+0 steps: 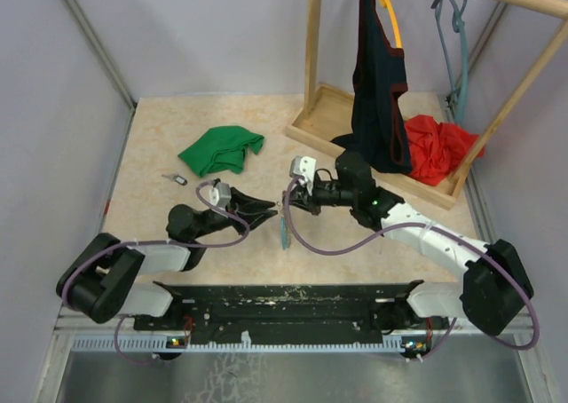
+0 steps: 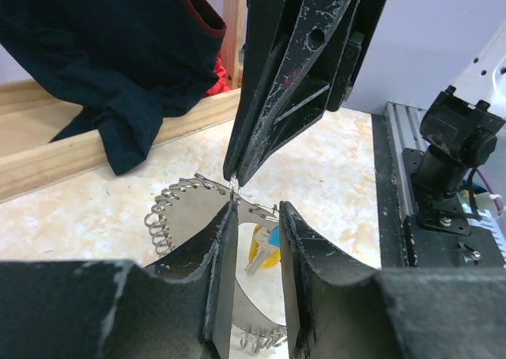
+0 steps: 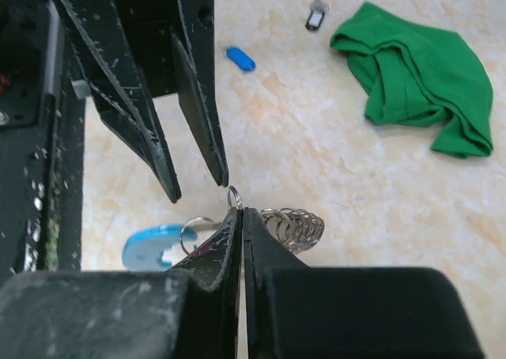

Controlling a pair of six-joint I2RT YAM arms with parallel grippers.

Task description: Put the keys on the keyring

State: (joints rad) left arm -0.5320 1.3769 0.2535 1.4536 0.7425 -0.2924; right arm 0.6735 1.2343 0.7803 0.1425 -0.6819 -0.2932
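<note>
Silvery keyring (image 1: 284, 229) hangs between both arms from above; left wrist shows the left gripper (image 2: 257, 209) parted, gripping nothing, a yellow key (image 2: 265, 250) seemingly threaded; right wrist shows the right gripper (image 3: 242, 213) pinched on it, with a blue key (image 3: 239, 58) and a dark key (image 3: 316, 16) loose, so the task looks unfinished.

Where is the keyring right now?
Mid-table in the top view, between the two arms' tips: the keyring is pinched in the shut right gripper, with the open left gripper just beside it on the left.

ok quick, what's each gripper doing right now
left gripper: open, nothing gripped between its fingers
right gripper: closed, pinching the keyring
</note>
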